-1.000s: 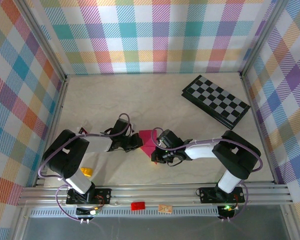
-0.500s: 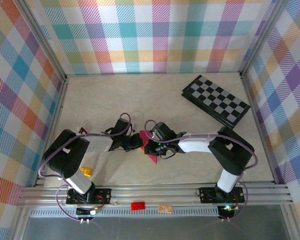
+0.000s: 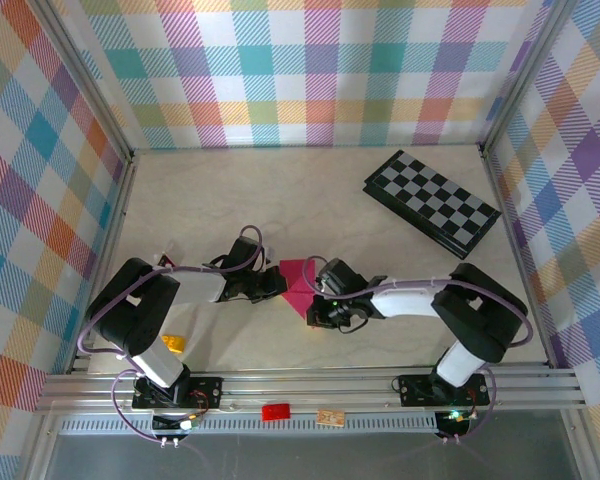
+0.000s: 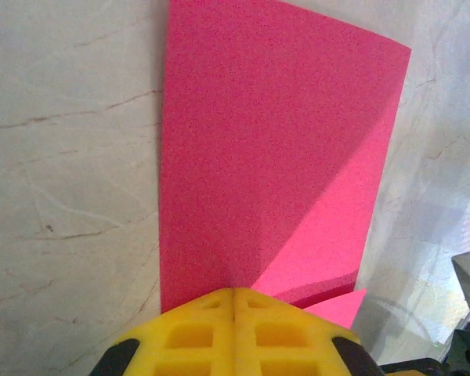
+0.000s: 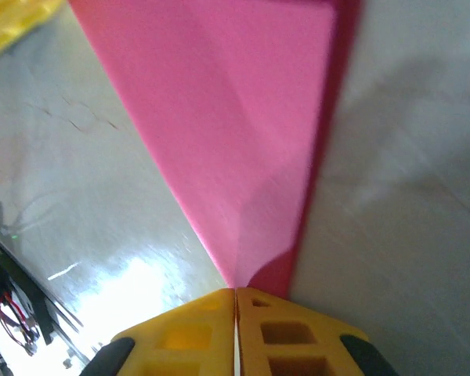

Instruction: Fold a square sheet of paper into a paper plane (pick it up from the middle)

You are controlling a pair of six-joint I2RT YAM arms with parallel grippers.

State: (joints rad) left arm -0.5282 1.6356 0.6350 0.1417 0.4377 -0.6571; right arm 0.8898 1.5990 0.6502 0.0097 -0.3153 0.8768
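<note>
The right arm had drawn back toward the near edge of the tabletop (image 3: 280, 200) after leaning in over the paper half a second before, while the left arm had not shifted. A checkerboard (image 3: 433, 202) lay askew by the far right corner, well apart from the work.

The pink paper (image 3: 295, 280) sat in the near half of the tabletop, about midway between the left and right edges, caught between the two arms. It was already partly folded. The left wrist view showed a long panel (image 4: 274, 157) with one diagonal crease. The right wrist view showed it (image 5: 235, 117) tapering to a point.

The left gripper (image 3: 270, 285) was closed, its yellow tips (image 4: 233, 301) pressed together at the paper's left edge. Whether it was pinching the paper or only pinning it could not be told. The right gripper (image 3: 316, 308) was slightly open (image 5: 235, 301), with the paper's pointed end running straight into its seam, so it appeared to press on that tip. A small yellow piece (image 3: 172, 343) lay near the near left corner.

The job looked to be at mid-fold, with the nose shaped and the wings still to come. The next move would likely call for the right gripper to slide back up over the paper while the left kept the paper anchored. The layers would then need pressing flat, without the thin paper tearing or slipping.
</note>
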